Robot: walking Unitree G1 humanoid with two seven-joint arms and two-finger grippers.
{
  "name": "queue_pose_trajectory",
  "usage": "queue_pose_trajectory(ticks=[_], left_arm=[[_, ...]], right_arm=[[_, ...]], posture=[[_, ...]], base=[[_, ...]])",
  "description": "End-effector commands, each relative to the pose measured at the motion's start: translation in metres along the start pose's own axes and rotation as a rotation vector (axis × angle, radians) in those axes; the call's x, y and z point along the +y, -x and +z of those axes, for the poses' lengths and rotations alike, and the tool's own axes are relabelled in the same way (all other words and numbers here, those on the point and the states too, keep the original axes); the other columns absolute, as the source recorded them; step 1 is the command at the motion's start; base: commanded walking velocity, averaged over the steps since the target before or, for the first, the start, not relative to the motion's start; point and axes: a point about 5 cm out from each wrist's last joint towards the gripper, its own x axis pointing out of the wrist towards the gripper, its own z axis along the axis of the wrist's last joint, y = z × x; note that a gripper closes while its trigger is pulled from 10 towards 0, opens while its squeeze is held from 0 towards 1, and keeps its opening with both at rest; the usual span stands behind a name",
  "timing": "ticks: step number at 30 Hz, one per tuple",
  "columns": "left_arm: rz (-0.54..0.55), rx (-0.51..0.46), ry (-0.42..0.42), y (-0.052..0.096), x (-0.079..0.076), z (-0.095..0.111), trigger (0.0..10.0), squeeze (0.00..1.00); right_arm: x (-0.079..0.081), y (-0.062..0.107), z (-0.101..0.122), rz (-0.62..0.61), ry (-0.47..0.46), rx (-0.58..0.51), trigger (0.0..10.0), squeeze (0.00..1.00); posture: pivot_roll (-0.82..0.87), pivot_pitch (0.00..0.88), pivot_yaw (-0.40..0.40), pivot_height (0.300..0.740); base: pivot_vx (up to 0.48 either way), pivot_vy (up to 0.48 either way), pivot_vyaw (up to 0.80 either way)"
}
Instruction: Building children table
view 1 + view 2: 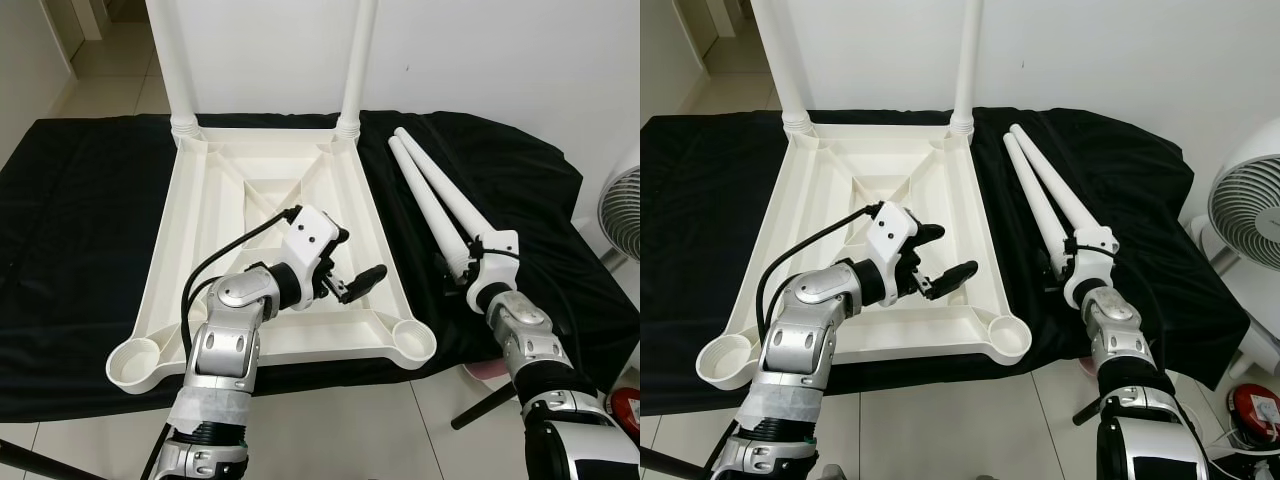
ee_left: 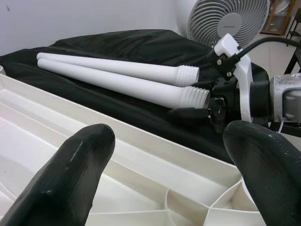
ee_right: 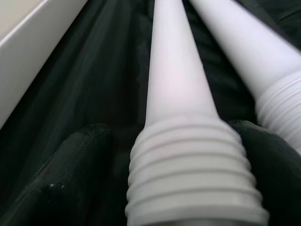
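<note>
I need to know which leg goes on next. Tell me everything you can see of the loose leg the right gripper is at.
The nearer loose leg is a smooth white tapered tube, plastic by the look, with a ribbed screw thread at its wide end. It lies flat on the black cloth beside the upturned tabletop, close alongside a second loose leg. The right gripper has its black fingers on either side of the threaded end.

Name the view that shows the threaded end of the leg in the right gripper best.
The right wrist view: the threaded end sits close up between the right gripper's fingers. The left wrist view shows it smaller; in both eye views it shows small beside the gripper.
</note>
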Motion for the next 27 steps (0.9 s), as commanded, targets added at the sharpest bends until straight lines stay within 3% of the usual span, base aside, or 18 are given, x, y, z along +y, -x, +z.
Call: queue_pose_trajectory(ticks=[1, 12, 13, 15, 16, 17, 18, 27], left_arm=[[0.334, -0.046, 0.073, -0.0068, 0.003, 0.004, 10.0, 0.0], [0.329, -0.05, 0.053, -0.0071, 0.003, 0.0064, 10.0, 0.0], [0.33, -0.05, 0.053, -0.0072, 0.0031, 0.0067, 10.0, 0.0], [0.331, -0.051, 0.054, -0.0073, 0.0031, 0.0069, 10.0, 0.0], [0.331, -0.051, 0.053, -0.0075, 0.0028, 0.0071, 10.0, 0.0], [0.331, -0.051, 0.053, -0.0075, 0.0028, 0.0071, 10.0, 0.0], [0.331, -0.053, 0.051, -0.0076, 0.0027, 0.0075, 10.0, 0.0], [0.328, -0.066, 0.038, -0.0084, 0.0043, 0.0124, 10.0, 0.0]], right_arm=[[0.0024, -0.0006, -0.006, 0.012, -0.009, 0.026, 10.0, 0.0], [0.0021, -0.0027, -0.0047, 0.013, 0.014, 0.017, 10.0, 0.0], [0.0024, -0.0028, -0.0055, 0.015, 0.009, 0.023, 9.3, 0.0], [0.0026, -0.0029, -0.0061, 0.017, 0.004, 0.027, 9.3, 0.0], [0.0029, -0.0028, -0.0065, 0.023, -0.001, 0.027, 2.1, 0.0], [0.0029, -0.0028, -0.0065, 0.023, -0.001, 0.027, 2.1, 0.0], [0.0041, -0.0027, -0.0072, 0.033, -0.007, 0.027, 0.0, 0.0], [0.0084, -0.0021, -0.0104, 0.058, -0.022, 0.027, 0.0, 0.0]], posture=[[-0.06, 0.0, -0.025, 0.74], [-0.06, 0.0, -0.024, 0.74], [-0.05, 0.0, -0.024, 0.74], [-0.05, 0.0, -0.024, 0.74], [-0.06, 0.0, -0.024, 0.74], [-0.06, 0.0, -0.024, 0.74], [-0.06, 0.0, -0.024, 0.74], [-0.06, 0.0, -0.028, 0.74]], base=[[0.0, 0.0, 0.0], [0.0, 0.0, 0.0], [0.0, 0.0, 0.0], [0.0, 0.0, 0.0], [0.0, 0.0, 0.0], [0.0, 0.0, 0.0], [0.0, 0.0, 0.0], [0.0, 0.0, 0.0]])
